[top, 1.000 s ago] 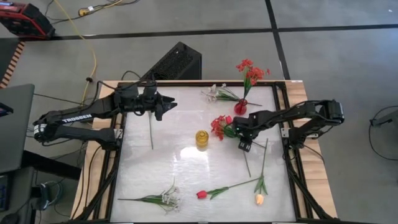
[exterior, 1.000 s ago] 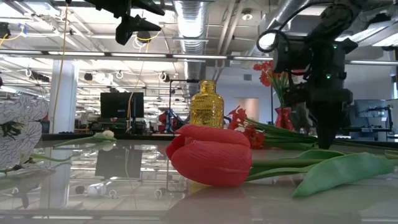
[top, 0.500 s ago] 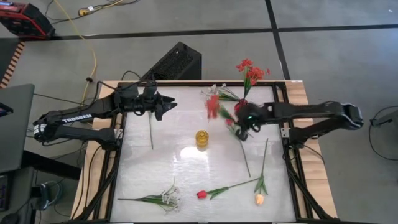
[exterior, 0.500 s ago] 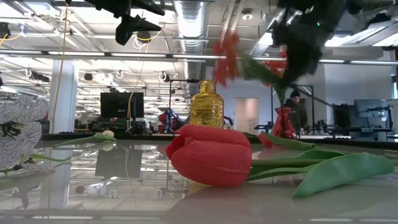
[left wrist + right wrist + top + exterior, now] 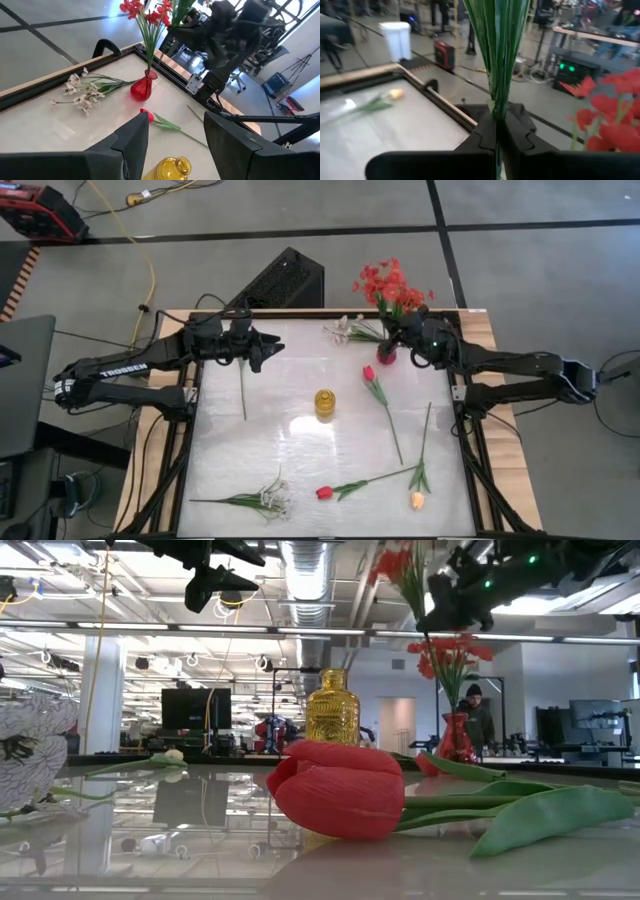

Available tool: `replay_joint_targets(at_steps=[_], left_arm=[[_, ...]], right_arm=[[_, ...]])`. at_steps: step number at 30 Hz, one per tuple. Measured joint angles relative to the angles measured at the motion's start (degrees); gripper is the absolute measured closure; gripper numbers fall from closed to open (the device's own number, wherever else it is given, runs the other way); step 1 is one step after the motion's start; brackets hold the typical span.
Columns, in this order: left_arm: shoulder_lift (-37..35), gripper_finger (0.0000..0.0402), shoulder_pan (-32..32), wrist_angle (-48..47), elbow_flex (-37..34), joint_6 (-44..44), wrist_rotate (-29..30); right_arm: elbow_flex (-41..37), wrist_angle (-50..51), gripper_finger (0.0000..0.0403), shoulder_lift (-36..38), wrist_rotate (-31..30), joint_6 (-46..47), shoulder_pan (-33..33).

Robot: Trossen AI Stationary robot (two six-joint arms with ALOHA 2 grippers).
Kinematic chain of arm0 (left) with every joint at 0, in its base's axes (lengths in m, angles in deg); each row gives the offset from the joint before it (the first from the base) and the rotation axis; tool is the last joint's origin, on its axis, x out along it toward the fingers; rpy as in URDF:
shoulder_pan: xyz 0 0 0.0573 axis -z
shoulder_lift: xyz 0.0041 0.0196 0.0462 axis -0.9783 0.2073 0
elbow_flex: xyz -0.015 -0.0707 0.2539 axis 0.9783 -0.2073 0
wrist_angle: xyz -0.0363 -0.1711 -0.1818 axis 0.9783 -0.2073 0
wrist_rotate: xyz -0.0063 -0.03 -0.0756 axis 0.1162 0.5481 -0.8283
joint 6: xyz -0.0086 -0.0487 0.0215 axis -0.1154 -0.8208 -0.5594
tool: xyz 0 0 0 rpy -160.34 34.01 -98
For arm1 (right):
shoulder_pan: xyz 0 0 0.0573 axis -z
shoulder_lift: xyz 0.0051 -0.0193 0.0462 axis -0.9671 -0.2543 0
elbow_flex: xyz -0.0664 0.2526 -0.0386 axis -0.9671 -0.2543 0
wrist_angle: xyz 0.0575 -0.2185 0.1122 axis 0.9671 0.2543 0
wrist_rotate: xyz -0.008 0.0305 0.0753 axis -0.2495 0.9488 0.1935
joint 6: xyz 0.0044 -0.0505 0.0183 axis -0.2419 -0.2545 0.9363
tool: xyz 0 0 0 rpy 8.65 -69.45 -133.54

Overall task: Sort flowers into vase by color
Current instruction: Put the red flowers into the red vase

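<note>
One right end effector [image 5: 496, 132] pinches green stems [image 5: 499, 50]; the high and low views show their red blooms [image 5: 378, 280].

Red clustered flower [image 5: 377, 280] pinched upright in my right gripper [image 5: 408, 328] above the red vase [image 5: 386, 353], red tulip [image 5: 380, 395] flat beside that vase, white spray [image 5: 347, 332] left of it

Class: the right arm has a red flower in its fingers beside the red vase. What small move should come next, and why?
Probably lower the stem into the red vase: the right gripper is shut on the red flower, held high by that vase, which already holds red blooms.
</note>
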Motion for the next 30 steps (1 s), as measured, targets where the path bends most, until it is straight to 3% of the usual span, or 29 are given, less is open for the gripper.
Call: replay_joint_targets(at_steps=[11,16,27,30], left_arm=[[-0.02,0.0223,0.00,-1.74,0.00,-1.52,-0.05],[-0.02,0.0223,0.00,-1.71,0.00,-1.52,0.50],[-0.02,0.0223,-0.01,-1.70,0.00,-1.52,1.73],[-0.02,0.0223,0.00,-1.70,0.00,-1.52,1.72]], right_arm=[[-0.76,3.89,0.0373,-1.92,-0.10,0.21,1.17],[-1.15,6.09,0.0373,-1.90,-4.31,1.54,1.15],[-9.40,-4.92,0.0373,-1.88,-4.54,5.61,1.47],[-9.43,-4.20,0.0351,-1.88,-4.50,8.01,1.40]])
